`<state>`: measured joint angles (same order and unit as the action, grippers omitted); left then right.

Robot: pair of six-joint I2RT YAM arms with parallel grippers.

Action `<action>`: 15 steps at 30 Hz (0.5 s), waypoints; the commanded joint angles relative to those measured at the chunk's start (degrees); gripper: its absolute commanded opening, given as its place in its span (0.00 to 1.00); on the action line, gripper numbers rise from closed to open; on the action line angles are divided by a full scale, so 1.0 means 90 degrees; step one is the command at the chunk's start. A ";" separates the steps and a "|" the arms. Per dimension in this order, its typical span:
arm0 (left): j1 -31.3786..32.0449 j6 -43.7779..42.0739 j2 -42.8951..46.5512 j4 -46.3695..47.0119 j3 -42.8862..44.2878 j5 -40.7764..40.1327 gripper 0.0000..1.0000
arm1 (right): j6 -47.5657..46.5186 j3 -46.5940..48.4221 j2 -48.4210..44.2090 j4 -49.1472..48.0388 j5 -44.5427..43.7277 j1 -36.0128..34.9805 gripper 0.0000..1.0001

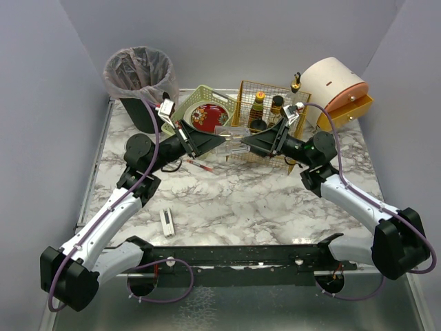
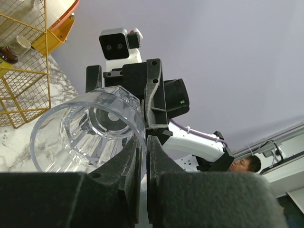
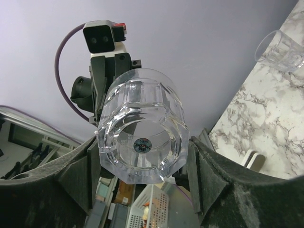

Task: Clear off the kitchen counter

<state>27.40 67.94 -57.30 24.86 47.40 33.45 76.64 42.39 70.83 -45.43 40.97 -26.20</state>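
Note:
A clear faceted glass (image 1: 232,141) hangs on its side above the marble kitchen counter (image 1: 241,200), between my two grippers. My left gripper (image 1: 222,140) is shut on its rim; in the left wrist view the fingers (image 2: 144,137) pinch the thin wall of the glass (image 2: 85,128). My right gripper (image 1: 242,143) is closing on the other end. In the right wrist view its jaws (image 3: 142,148) are on both sides of the thick base of the glass (image 3: 142,123).
A lined bin (image 1: 138,79) stands back left. Beside it are a pale green tray (image 1: 201,96) with a red plate and a yellow wire basket (image 1: 265,110) of bottles. A round wooden box (image 1: 337,89) stands back right. A second glass (image 3: 280,50), a white object (image 1: 167,222) and a red stick (image 1: 200,165) are on the counter.

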 commanded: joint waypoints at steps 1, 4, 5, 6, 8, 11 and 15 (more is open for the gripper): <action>0.0022 -0.0073 0.0136 0.0301 -0.0093 0.0047 0.00 | 0.0013 0.0108 0.0041 -0.0235 -0.0072 -0.0029 0.64; 0.0022 -0.0138 0.0114 0.0290 -0.0154 -0.0006 0.00 | -0.0086 0.0089 0.0027 -0.0151 -0.0098 -0.0029 0.51; 0.0022 -0.0182 0.0100 0.0264 -0.0169 -0.0006 0.00 | -0.0152 0.0093 0.0008 -0.0077 -0.0111 -0.0029 0.46; 0.0022 -0.0224 0.0085 0.0229 -0.0188 -0.0017 0.02 | -0.0264 0.0109 -0.0009 0.0048 -0.0131 -0.0029 0.41; 0.0015 -0.0381 0.0064 0.0108 -0.0230 -0.0070 0.18 | -0.0564 0.0186 -0.0090 0.0424 -0.0208 -0.0029 0.31; 0.0013 -0.0806 0.0068 -0.0398 -0.0162 -0.0279 0.40 | -0.1222 0.0363 -0.0277 0.1250 -0.0394 -0.0029 0.20; 0.0012 -0.1745 0.0043 -0.1736 0.0316 -0.0839 0.66 | -0.2267 0.0661 -0.0604 0.2623 -0.0885 -0.0029 0.09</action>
<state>27.40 61.95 -57.21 20.80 46.24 31.57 67.16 44.12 69.17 -34.02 38.35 -26.20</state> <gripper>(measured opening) 0.535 0.689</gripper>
